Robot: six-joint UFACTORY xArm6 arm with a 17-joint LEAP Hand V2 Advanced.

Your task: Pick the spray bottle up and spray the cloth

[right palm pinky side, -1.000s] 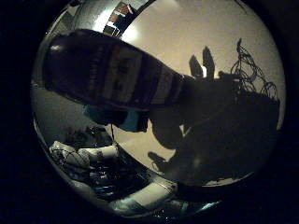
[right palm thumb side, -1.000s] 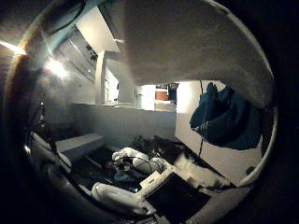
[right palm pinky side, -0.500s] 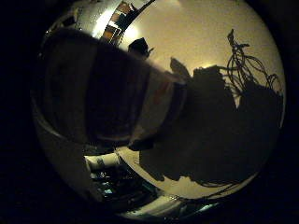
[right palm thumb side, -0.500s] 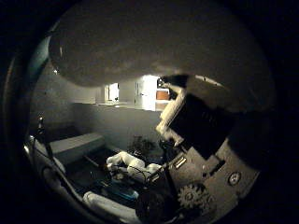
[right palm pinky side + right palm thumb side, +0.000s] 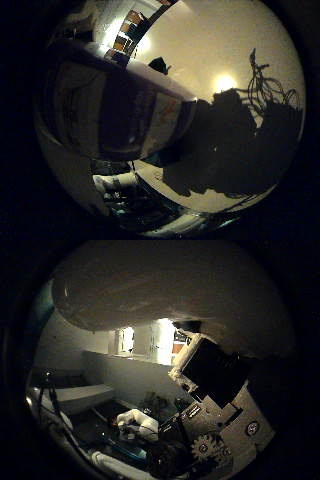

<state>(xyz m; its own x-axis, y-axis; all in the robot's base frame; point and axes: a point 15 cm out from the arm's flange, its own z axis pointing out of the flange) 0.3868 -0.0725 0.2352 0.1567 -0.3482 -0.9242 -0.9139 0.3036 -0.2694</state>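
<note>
1. From where I stood, the spray bottle (image 5: 120, 115) lay right up against the palm. In the little finger side view its labelled body filled nearly half the picture, dark, with a pale band along one edge.
2. In the thumb side view a broad pale rounded surface spread across much of the picture. I took it for the same bottle seen very near, though I could not be sure.
3. The hand (image 5: 220, 405) showed there as a black and white finger with geared parts below it, bent in toward that pale surface. It looked to be curling round the bottle, but no contact was visible, so I could not tell whether the fingers had really gripped.
4. A pale table (image 5: 210, 60) lay beyond the bottle in the little finger side view, with a heavy shadow thrown across it. Whether the bottle rested on the table or hung clear of it, I could not make out.
5. The cloth did not show clearly in either view, so I could not place it.
6. My judgement: the reach was done and the grasp was at best under way. Securing the hold, lifting, aiming the nozzle at the cloth and pressing the trigger all remained.
</note>
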